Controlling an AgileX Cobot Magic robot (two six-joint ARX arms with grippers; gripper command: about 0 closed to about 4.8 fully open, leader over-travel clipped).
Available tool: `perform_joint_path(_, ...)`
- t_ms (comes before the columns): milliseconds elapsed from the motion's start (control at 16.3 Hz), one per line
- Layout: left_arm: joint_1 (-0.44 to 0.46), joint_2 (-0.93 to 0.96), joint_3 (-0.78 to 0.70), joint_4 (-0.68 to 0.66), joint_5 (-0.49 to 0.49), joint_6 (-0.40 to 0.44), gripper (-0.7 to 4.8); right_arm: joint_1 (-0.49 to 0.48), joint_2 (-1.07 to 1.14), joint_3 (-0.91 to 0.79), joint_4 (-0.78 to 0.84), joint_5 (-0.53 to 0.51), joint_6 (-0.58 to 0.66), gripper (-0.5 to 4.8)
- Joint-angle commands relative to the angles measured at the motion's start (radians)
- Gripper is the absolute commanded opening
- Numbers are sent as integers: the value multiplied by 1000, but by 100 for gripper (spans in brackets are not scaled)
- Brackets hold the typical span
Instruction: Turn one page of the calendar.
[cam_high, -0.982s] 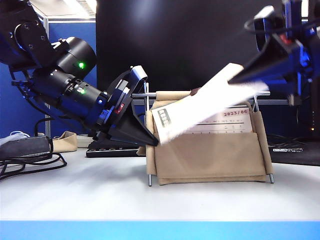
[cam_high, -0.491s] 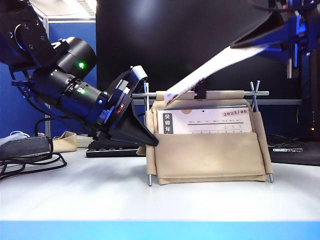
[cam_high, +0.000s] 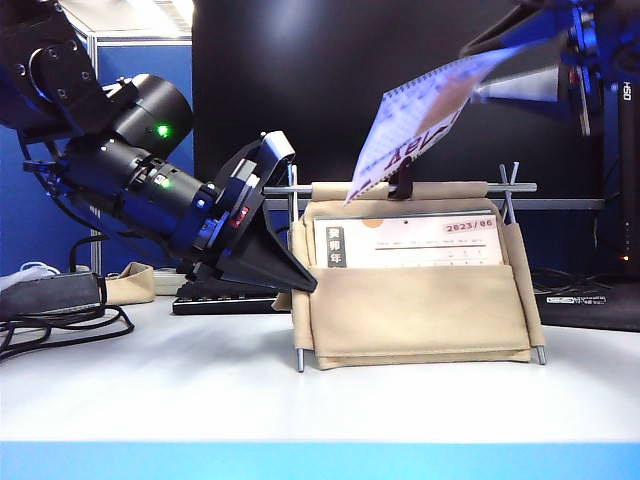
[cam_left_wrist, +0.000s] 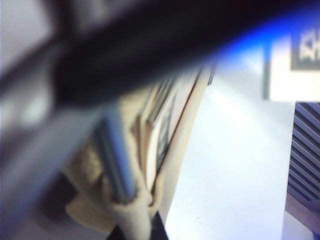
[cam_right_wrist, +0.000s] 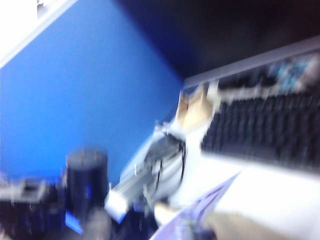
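Note:
The calendar (cam_high: 420, 310), a beige pouch on thin metal rods, stands mid-table with a card printed "2023/06" (cam_high: 405, 242) showing at its front. The page (cam_high: 420, 115) is lifted clear above the top rod and slopes up to the right. Its upper end lies between the blurred fingers of my right gripper (cam_high: 520, 62); their grip cannot be made out. The page's edge (cam_right_wrist: 200, 212) shows blurred in the right wrist view. My left gripper (cam_high: 300, 280) is shut on the calendar's left fabric edge (cam_left_wrist: 135, 210), pinched at its tips (cam_left_wrist: 137, 232).
A black monitor (cam_high: 300, 80) fills the background. A black keyboard (cam_high: 215, 298) (cam_right_wrist: 265, 135) lies behind the left arm. Cables (cam_high: 60, 320) and a beige pad (cam_high: 130, 283) sit at the left, and a dark mat (cam_high: 590, 300) at the right.
The right gripper rose and turned, swinging the page up out of the pouch and steeper over the top rod. The "2023/06" card is now uncovered. The left arm stayed still.

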Motion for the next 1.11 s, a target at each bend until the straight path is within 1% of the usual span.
perform_joint_path(61,-1,2,-2,-25,-2,14,-6,21,-4,65,33,1,68,190)
perform_joint_path(123,-1,2,-2,-25,-2,15,-6,36,-3,92,33,-4,91,190)
perform_joint_path(184,-1,2,-2,-25,-2,15,-6,72,-1,130,33,-2,103,190)
perform_joint_path(246,-1,2,-2,-26,-2,14,-6,107,6,168,33,2,79,189)
perform_joint_path(368,-1,2,-2,-34,-2,15,-6,111,18,223,3,2,24,188)
perform_joint_path(491,-1,2,-2,-50,-3,26,-6,48,16,236,-115,-57,-4,190)
perform_joint_path(553,-1,2,-2,-49,-4,26,-6,42,16,231,-214,-87,-56,196)
perform_joint_path(614,-1,2,-2,-43,-6,29,-6,43,10,204,-388,-122,-195,204)
perform_joint_path(675,-1,2,-2,-43,-6,29,-6,45,2,179,-499,-100,-314,203)
perform_joint_path(737,-1,2,-2,-44,-6,29,-6,53,-6,160,-572,-64,-396,203)
perform_joint_path(798,-1,2,-2,-45,-6,29,-6,56,-8,131,-658,-5,-500,203)
perform_joint_path(860,-1,2,-2,-46,-6,30,-6,56,-6,104,-735,85,-640,203)
perform_joint_path(921,-1,2,-2,-46,-6,34,-6,59,-5,103,-769,135,-707,203)
perform_joint_path(1105,-1,2,-2,-45,-7,37,-6,63,-3,103,-779,206,-764,203)
